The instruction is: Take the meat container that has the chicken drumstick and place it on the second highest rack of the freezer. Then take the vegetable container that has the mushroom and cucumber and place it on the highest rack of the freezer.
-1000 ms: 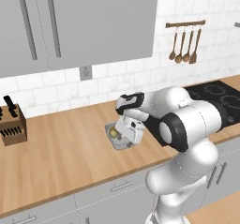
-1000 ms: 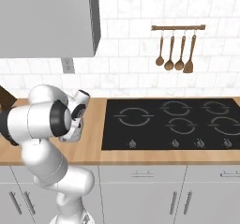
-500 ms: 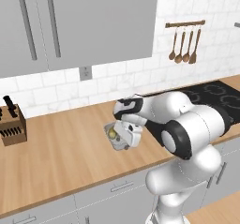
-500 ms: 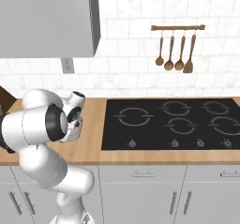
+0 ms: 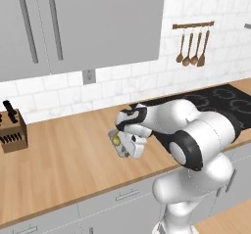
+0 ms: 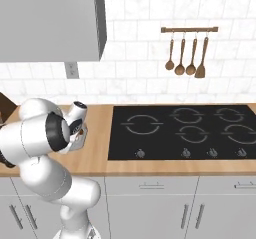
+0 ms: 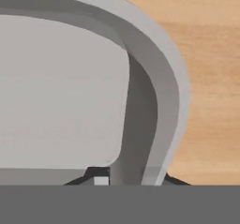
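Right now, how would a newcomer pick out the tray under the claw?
Start at the wooden counter left of the black cooktop. Beside the white claw sits a small grey tray with a yellow-green vegetable inside, the counter's lone container, far from the knife block.

Both base cams look down over the bench (image 5: 63, 150) from behind; hand cam sits close above the tray rim (image 7: 159, 68).

A long wooden counter (image 5: 63, 154) runs under the wall tiles, carrying a knife block (image 5: 11, 130) at its far left, a grey tray (image 7: 159, 78) with something yellow-green in it at mid-counter, and the black cooktop (image 6: 200, 130) set in at the right.
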Controlling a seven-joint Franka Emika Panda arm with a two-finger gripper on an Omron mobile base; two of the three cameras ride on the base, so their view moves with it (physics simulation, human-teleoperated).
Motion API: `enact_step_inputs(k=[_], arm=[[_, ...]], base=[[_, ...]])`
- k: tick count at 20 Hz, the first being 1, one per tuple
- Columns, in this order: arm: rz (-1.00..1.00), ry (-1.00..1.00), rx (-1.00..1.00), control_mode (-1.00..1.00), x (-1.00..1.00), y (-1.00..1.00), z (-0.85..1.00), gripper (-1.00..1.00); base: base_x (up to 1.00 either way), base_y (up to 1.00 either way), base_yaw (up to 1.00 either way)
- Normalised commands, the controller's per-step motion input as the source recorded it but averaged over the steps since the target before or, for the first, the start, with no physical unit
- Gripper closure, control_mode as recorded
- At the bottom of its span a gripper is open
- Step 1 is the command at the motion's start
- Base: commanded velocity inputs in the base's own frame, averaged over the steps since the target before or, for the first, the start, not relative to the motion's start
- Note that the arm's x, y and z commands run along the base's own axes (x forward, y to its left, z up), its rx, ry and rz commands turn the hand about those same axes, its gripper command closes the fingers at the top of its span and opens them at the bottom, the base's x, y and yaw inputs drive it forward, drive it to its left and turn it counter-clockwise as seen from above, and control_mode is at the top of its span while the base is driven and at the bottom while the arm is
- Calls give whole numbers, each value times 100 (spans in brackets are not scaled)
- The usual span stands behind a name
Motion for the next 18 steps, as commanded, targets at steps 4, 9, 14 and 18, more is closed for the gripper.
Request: enact_step_inputs(k=[4, 9, 14, 18], arm=[[-5, 0, 0, -100, -49, 0, -51, 100], [-1, 0, 0, -100, -42, 0, 4, 100], [13, -1, 0, -100, -26, 0, 84, 100], [12, -12, 0, -100, -35, 0, 100, 100]], base=[[0, 0, 0], [0, 0, 0], [0, 0, 0], [0, 0, 0]])
